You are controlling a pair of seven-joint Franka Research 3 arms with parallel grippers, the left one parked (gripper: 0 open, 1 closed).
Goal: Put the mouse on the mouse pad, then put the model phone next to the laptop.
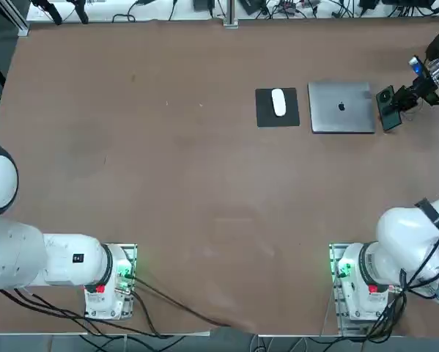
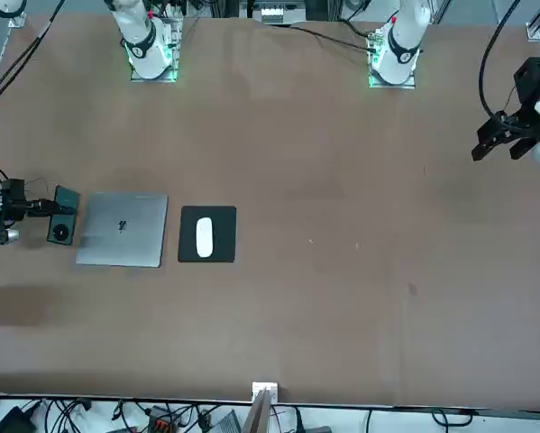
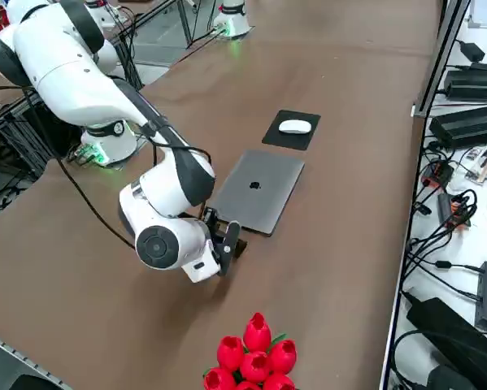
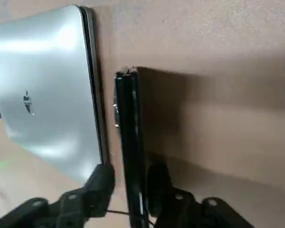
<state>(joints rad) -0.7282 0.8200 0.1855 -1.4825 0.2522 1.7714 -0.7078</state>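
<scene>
mouse (image 1: 278,101) already sits on the pad (image 1: 267,115), so step one looks done. phone (image 1: 387,108) lies just beside the laptop (image 1: 341,107), on the edge away from the pad, long axis parallel to that edge, camera circle at the end toward the front camera. the wrist view shows the phone on edge or tilted between the fingers, not flat; can't tell if it rests on the desk (image 1: 168,183).

right end effector (image 4: 129,183) is at the phone's outer side, fingers straddling one end. there's a visible gap between one finger (image 4: 100,183) and the phone, the other finger looks close to or touching it, so jaws read as part open, releasing rather than clamped.

right arm reaches far out across the desk, wrist low and tilted, fingers pointing mostly down beside the laptop.

judgement: placement nearly complete. next move is to open fully and back off away from the laptop, along the phone's short axis, without dragging or tipping it.
</scene>
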